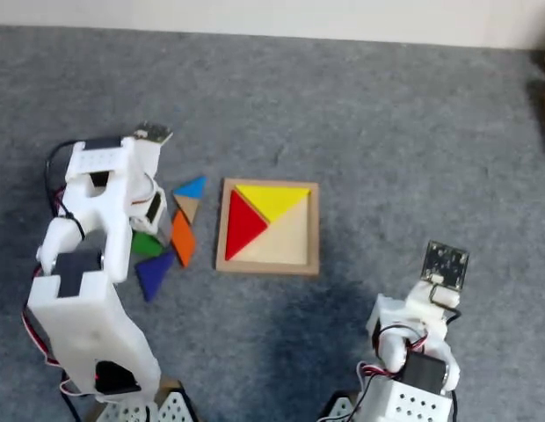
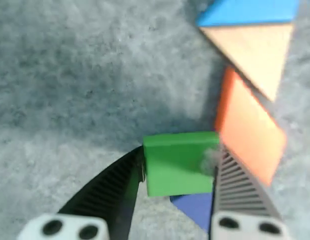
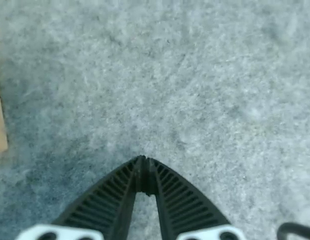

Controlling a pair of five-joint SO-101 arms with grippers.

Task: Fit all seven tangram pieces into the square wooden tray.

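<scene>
Broadly, the grey felt table (image 1: 387,132) is carrying everything, and the left arm (image 1: 83,290) is hanging over the loose pieces beside the square wooden tray (image 1: 313,230), since that is where the unplaced pieces are lying. The tray is sitting flat near the middle. The yellow triangle (image 1: 274,200) and the red triangle (image 1: 243,223) are already lying inside it, meeting along a diagonal and leaving bare wood for the rest.

On the felt near the tray's edge, the orange parallelogram (image 1: 182,237), the dark blue triangle (image 1: 153,274), the tan triangle (image 1: 187,207) and the light blue triangle (image 1: 192,186) are waiting. The left gripper (image 2: 180,152) is gripping the green square piece (image 2: 177,170), one finger pressing each opposite side. I judge that is the hold needed for carrying it to the tray.

The right gripper (image 3: 144,165) is hanging over bare felt on the tray's other side. Its fingers are meeting at the tips and holding nothing, so it is probably parked out of the way.
</scene>
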